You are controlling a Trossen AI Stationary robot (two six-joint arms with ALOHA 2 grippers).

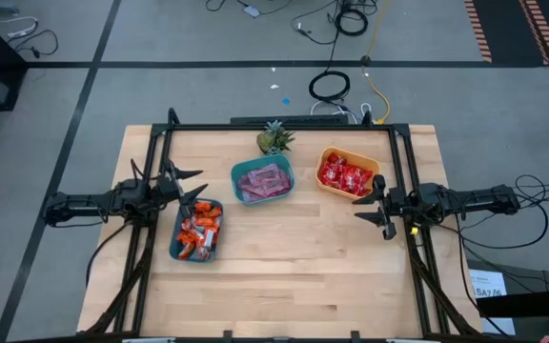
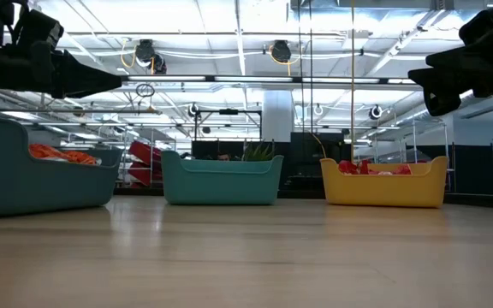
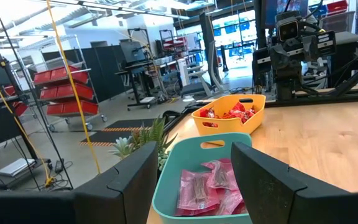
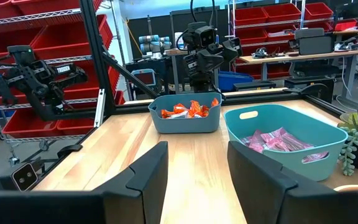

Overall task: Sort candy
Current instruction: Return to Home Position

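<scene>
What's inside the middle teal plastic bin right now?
Only shiny pink-purple wrapped candies show inside the teal plastic bin, lying in a loose pile. Whatever sits beneath them is covered.

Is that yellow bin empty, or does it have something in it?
Not empty: the yellow bin holds a pile of red wrapped candies, visible above its rim.

Bright, even light from ceiling lights [image 2: 178, 17], soft sheen on the wooden table [image 2: 246, 248].
</scene>
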